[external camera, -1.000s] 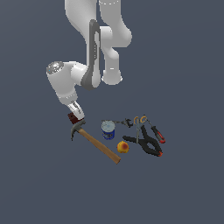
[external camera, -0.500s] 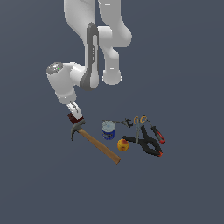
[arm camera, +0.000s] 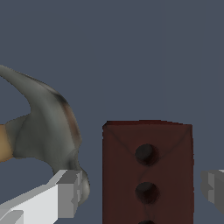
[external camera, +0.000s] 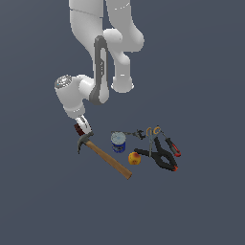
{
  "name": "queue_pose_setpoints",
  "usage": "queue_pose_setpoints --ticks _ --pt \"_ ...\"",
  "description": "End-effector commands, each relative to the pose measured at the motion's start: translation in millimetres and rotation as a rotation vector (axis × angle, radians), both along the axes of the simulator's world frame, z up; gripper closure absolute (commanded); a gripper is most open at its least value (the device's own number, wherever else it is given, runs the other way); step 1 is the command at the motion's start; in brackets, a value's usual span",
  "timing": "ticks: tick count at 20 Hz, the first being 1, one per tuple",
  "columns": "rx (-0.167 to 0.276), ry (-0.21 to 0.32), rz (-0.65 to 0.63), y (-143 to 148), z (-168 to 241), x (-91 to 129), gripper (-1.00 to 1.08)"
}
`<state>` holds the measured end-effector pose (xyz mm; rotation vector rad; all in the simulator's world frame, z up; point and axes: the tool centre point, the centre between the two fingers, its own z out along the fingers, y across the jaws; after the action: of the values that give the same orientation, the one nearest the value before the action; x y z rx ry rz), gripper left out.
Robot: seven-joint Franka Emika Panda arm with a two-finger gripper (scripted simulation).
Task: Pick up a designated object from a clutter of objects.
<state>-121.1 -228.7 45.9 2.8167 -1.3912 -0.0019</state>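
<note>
Barely lower than a second ago, my gripper (arm camera: 140, 192) straddles the dark red block (arm camera: 147, 170).
Fingers (arm camera: 65, 192) stand wide, gripping nothing; the block sits at the exterior view's left, just beside the hammer head (arm camera: 48, 127), so closing comes next.

One hammer (external camera: 103, 154); one can (external camera: 118, 142); one clamp (external camera: 162, 153)

Gripper (external camera: 82, 127) over block (arm camera: 147, 173), at exterior view's left end of clutter. Block between fingers (arm camera: 65, 192) in wrist view, gaps both sides. Hammer (external camera: 103, 155) head just beside block; handle runs toward exterior view's right and nearer camera. Can (external camera: 118, 142) right of hammer head; fruit (external camera: 134, 158) in front of can, near handle end. Scissors (external camera: 152, 138), clamp and screwdriver (external camera: 162, 155) farthest right.
</note>
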Motion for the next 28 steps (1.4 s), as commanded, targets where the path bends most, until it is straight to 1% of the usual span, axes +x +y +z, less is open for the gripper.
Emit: queue_pose_setpoints --ticks 1,6,7,16,17,22,28 --pt "0.0 -0.001 -0.001 -0.1 -8.6 -0.1 -0.92" --pt "0.0 -0.001 -0.002 -0.2 -14.8 -0.2 -0.92" --pt "0.0 -0.001 -0.002 -0.2 -14.8 -0.2 1.08" --pt "0.0 -0.001 -0.002 -0.2 -14.8 -0.2 1.08" --pt "-0.005 -0.016 -0.001 -1.2 -7.5 4.8 1.08" --pt "-0.005 -0.015 -0.001 1.5 -1.3 8.1 1.08" --pt "-0.005 -0.014 -0.001 11.7 22.3 20.4 1.08"
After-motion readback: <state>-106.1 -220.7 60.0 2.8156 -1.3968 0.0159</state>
